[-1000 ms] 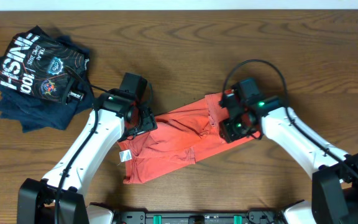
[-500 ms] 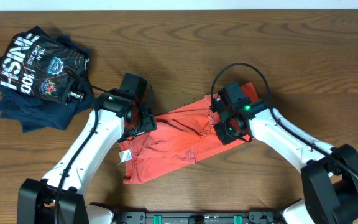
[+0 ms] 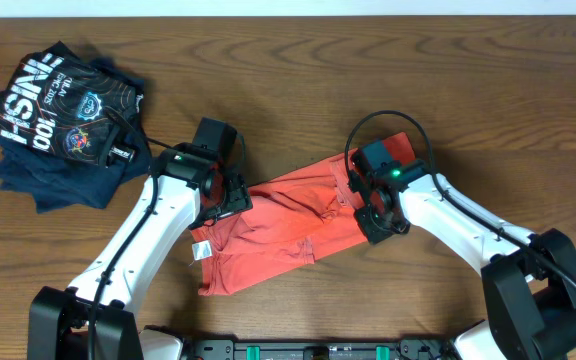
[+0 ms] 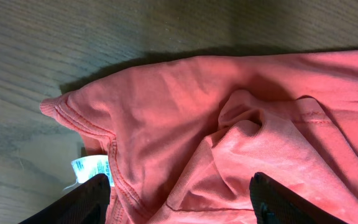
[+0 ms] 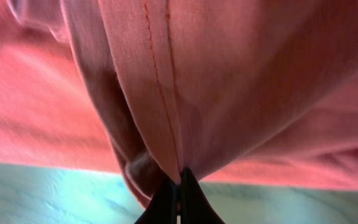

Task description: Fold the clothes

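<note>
right gripper [image 5: 179,186] has just clamped the t-shirt [image 3: 278,235]
its jaws, apart a second ago, now meet on a stitched fold at its right end; it lies rumpled mid-way along the table [image 3: 298,90], nearer the front edge. left gripper [image 4: 182,199] hangs wide apart over the tag [image 4: 91,168] end, so folding can likely start.

This looks like a robot lab or test station, not a home. A wood-grain table [image 3: 298,70] fills the overhead view. A white left arm [image 3: 143,235] and a white right arm [image 3: 468,215] with black joints rise from a black mounting rail [image 3: 318,350] with green fittings at its near edge. A black cable [image 3: 383,118] loops above the right arm's wrist. Only laundry lies here: an orange T-shirt [image 3: 278,225] at the middle and a pile of dark printed shirts [image 3: 58,120] at the far left corner.
</note>
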